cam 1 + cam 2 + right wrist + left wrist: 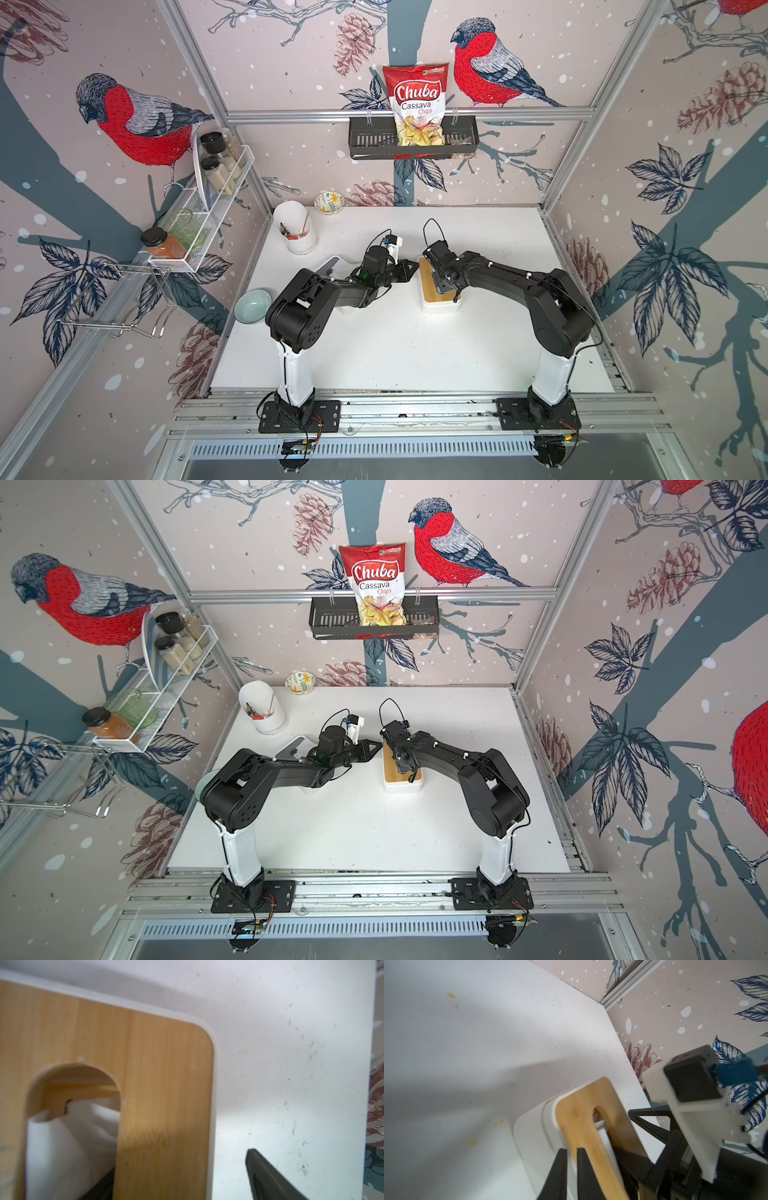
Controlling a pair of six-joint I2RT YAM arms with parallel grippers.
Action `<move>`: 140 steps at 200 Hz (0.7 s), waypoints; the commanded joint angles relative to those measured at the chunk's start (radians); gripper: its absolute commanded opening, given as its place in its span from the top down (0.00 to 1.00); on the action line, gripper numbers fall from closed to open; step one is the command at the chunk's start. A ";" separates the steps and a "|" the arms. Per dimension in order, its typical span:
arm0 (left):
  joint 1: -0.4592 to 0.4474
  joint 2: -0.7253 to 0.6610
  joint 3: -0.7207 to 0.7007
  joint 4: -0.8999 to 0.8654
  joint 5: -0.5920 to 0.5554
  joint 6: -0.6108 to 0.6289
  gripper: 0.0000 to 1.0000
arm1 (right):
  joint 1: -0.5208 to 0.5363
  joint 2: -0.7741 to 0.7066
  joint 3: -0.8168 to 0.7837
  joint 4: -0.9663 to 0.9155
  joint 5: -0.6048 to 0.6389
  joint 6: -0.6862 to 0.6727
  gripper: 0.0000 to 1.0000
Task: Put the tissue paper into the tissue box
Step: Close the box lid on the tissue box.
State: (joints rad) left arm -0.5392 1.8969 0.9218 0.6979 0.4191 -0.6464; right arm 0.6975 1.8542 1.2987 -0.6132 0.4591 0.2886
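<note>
Inside tissue box (164, 1076): tissue paper (68, 1142) half hidden, blurred.

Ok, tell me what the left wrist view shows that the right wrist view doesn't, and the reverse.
Only the left wrist view: the left gripper, its fingers nearly together beside the lid, and the right wrist camera.
Only the right wrist view: a close view of the tissue lying inside the slot, and the right gripper, open, with one finger in the slot and one outside the box.
Both: the lid, its slot, the box and the table.
</note>
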 commanded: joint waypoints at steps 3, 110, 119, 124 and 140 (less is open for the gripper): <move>-0.005 -0.060 -0.024 0.043 -0.026 0.024 0.85 | -0.003 -0.059 0.047 -0.105 -0.052 -0.009 0.00; -0.049 0.063 0.113 -0.149 -0.090 0.097 0.84 | -0.047 -0.227 -0.080 0.022 -0.260 -0.021 0.41; -0.050 0.079 0.123 -0.179 -0.105 0.100 0.85 | -0.052 -0.227 -0.091 0.037 -0.269 -0.021 0.44; -0.049 0.087 0.129 -0.191 -0.112 0.101 0.85 | -0.058 -0.227 -0.096 0.041 -0.277 -0.021 0.45; -0.049 0.109 0.144 -0.219 -0.128 0.098 0.85 | -0.076 -0.218 -0.111 0.053 -0.299 -0.018 0.48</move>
State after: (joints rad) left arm -0.5869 1.9804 1.0451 0.5526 0.3370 -0.5686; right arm 0.6411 1.6341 1.2060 -0.6117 0.2108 0.2832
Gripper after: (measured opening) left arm 0.151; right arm 0.537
